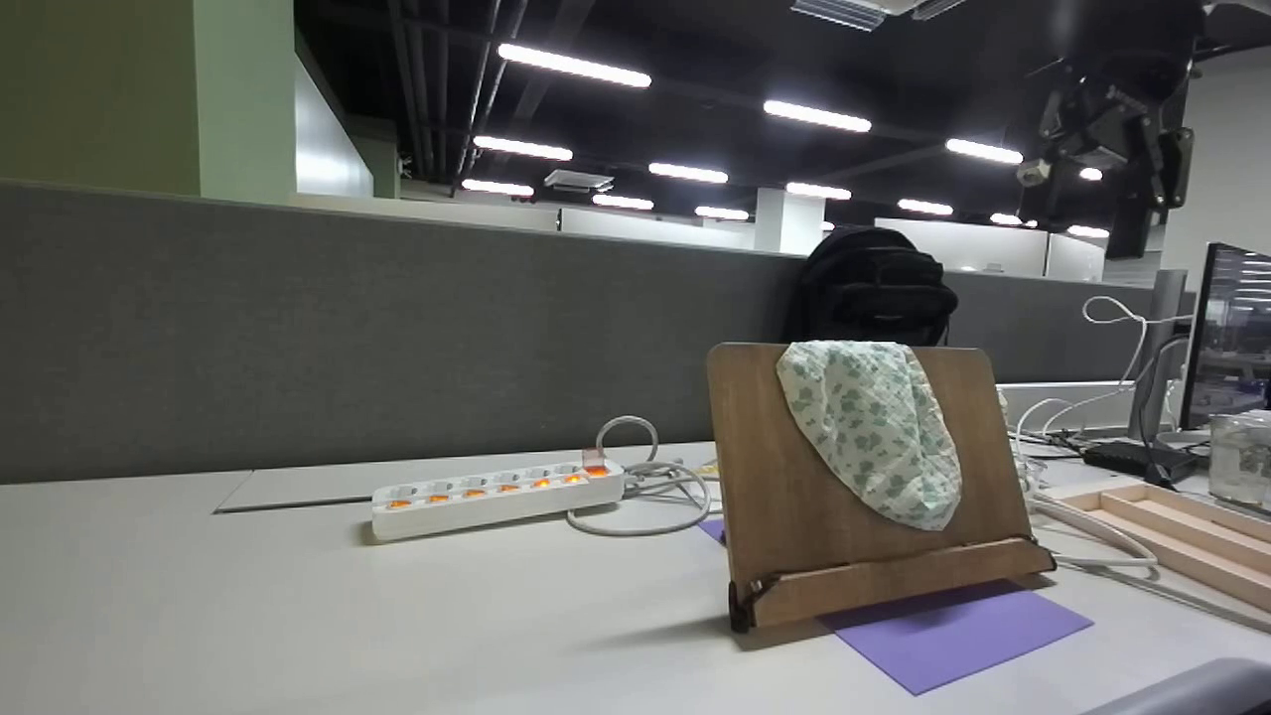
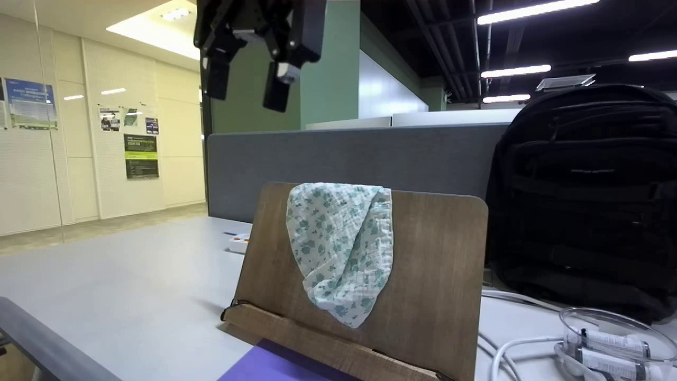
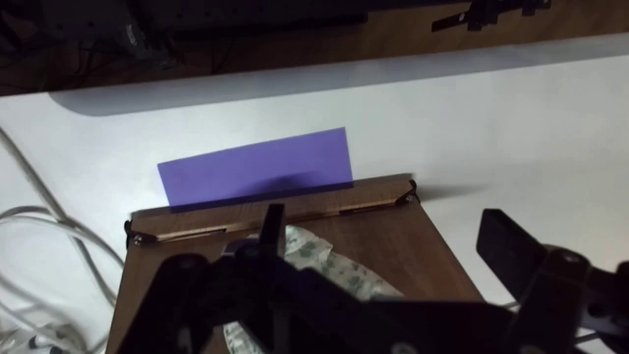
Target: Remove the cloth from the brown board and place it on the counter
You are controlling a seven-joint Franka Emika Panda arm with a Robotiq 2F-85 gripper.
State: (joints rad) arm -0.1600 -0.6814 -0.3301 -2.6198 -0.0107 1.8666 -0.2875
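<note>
The pale cloth with green floral print hangs over the top edge of the brown board in both exterior views. The brown board stands tilted back on the white-grey counter. My gripper is open and empty, in the air above the board and apart from the cloth. In the wrist view the spread fingers show over the board; the gripper hides much of the cloth. The counter lies beyond the board's ledge.
A purple sheet lies partly under the board. A power strip, white cables, a black backpack, a wooden tray, a clear container and a monitor are around it. A grey partition stands behind.
</note>
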